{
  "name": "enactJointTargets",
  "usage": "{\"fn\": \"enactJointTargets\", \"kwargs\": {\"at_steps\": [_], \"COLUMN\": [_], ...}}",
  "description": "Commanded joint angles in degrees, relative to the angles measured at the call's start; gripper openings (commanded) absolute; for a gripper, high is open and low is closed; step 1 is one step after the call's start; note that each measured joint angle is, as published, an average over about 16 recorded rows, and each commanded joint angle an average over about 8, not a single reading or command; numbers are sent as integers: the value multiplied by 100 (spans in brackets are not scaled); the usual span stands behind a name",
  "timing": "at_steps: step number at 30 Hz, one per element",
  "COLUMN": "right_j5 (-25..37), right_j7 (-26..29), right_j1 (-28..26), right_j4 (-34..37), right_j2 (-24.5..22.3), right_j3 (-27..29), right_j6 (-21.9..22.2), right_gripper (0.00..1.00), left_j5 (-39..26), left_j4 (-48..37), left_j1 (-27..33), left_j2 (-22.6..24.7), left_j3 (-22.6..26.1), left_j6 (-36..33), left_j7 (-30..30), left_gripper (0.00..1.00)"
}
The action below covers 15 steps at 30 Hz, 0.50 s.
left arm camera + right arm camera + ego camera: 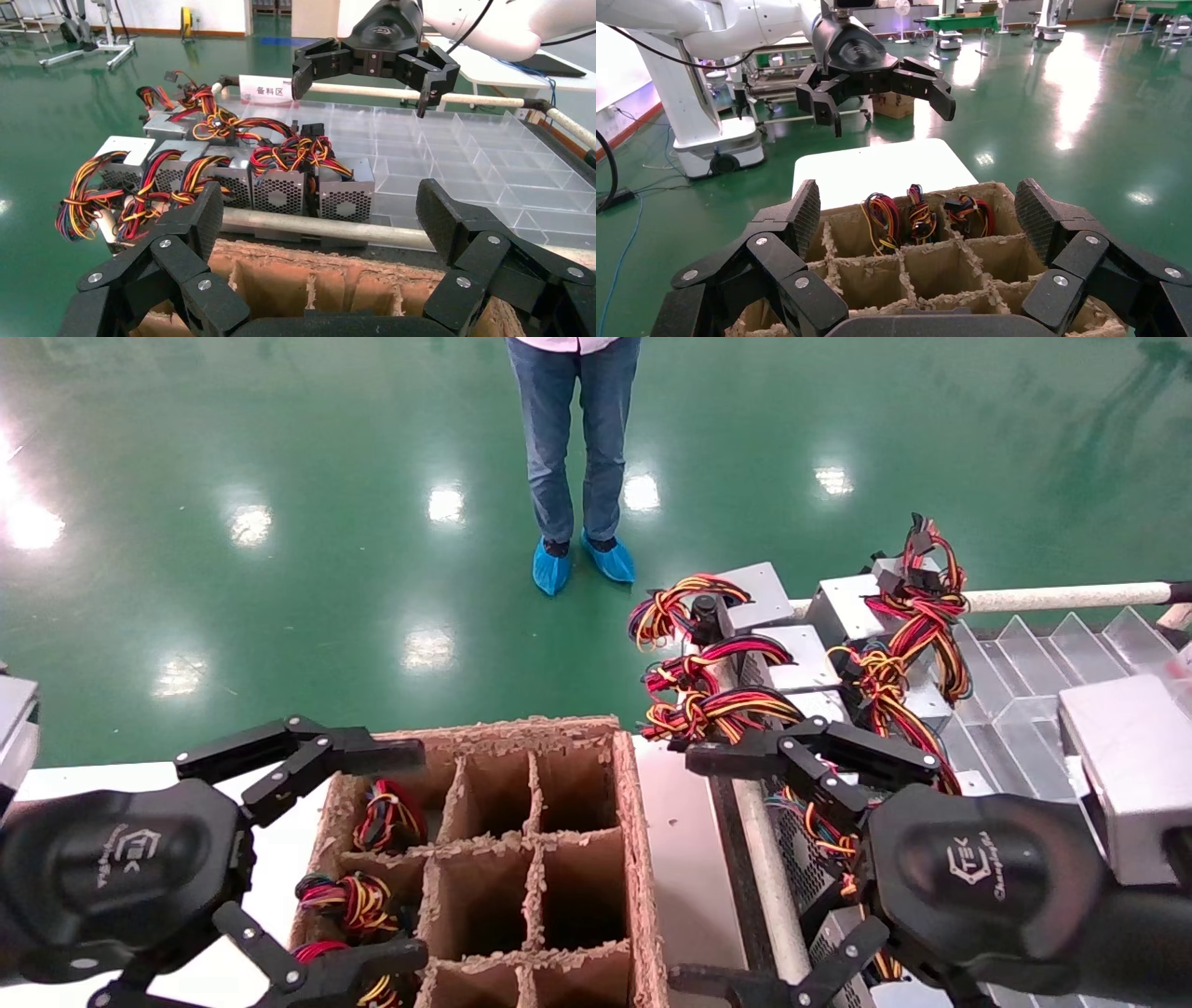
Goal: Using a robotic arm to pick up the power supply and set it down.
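The power supplies (792,663) sit in a cluster on the clear partitioned tray (1034,682) to my right, silver boxes with vent grilles facing the cardboard crate and red, yellow and black wire bundles (708,705) spilling over their tops. My right gripper (736,868) hangs above the near end of that cluster, its fingers (838,752) spread wide apart and holding nothing; the nearest grille shows just beneath it. From the left wrist view the row reads clearly: five grilled units (281,189) side by side along the tray's edge, more behind them, and my right gripper (362,81) spread above the tray, well clear of the boxes.

Between my two arms stands the brown cardboard crate (629,840), split by dividers into cells. The three cells along its left side each hold a power supply with only the wire bundles (386,817) showing; the middle and right cells are bare. My left gripper (372,859) hovers over that filled left column, fingers equally far apart, gripping nothing.

A white table (884,168) lies beyond the crate on my left. A person in jeans and blue shoe covers (573,430) stands on the green floor (279,477) ahead.
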<state>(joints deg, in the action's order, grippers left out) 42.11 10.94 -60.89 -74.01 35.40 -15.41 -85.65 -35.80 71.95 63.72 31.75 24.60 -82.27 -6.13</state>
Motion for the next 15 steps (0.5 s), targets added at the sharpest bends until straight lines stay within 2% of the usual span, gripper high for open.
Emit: {"fn": "enactJointTargets", "kwargs": {"at_steps": [1,15], "right_j5": [1,-13], "right_j7": [-4,-15], "right_j1": [-12,-52], "right_j4": [8,36], "right_j2": [-7,-31], "right_j3": [-9,-48], "right_j6": [0,0], "right_gripper": [100,100], "left_j5": [0,0], "left_j4": [0,0], "left_j1": [0,0], "left_j2": [0,0], "left_j3": [0,0], "left_j6": [0,0], "left_j7": [0,0], "left_gripper": [100,100]}}
